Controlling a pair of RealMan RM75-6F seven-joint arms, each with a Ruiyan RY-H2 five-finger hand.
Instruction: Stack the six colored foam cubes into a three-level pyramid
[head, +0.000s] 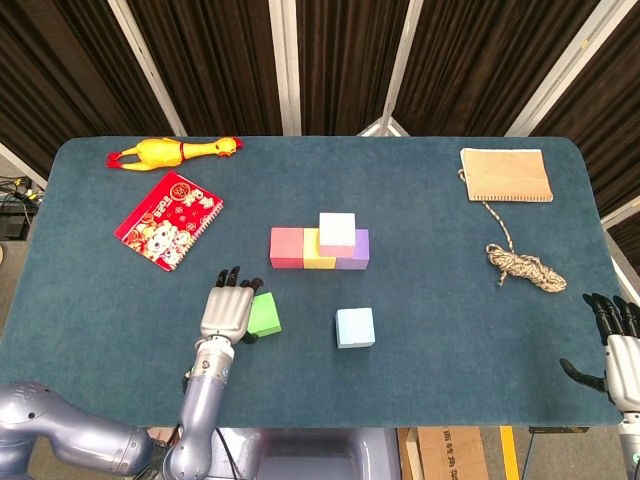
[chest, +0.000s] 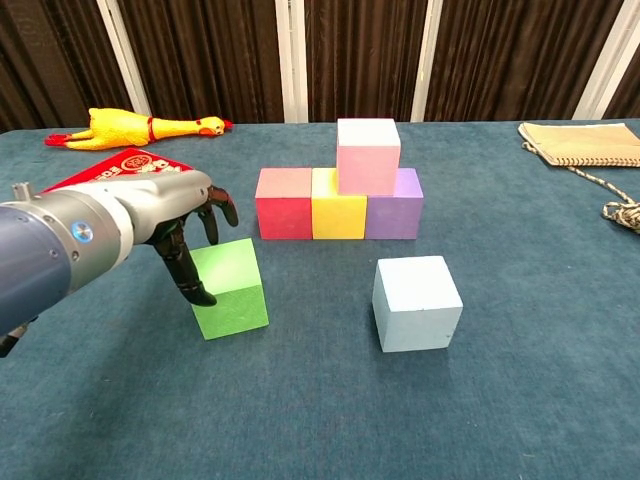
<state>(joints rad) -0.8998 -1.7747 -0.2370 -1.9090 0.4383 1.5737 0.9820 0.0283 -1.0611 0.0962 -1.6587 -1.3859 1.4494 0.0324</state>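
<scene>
Chest view: left hand (chest: 182, 232) at frame left, fingers spread downward, touches green cube (chest: 230, 288), gripping nothing.

One cube (chest: 368, 154) atop a three-cube row (chest: 338, 213), two cubes (chest: 325, 290) in front.

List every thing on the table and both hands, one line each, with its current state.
left hand: fingers apart beside the green cube, grip not closed
right hand: open, at the table edge
green cube: loose on the table
light blue cube: loose on the table
red cube, yellow cube, purple cube: touching in a row
pink cube: on top of yellow and purple
rope: piled loosely
notebook: closed, flat
</scene>
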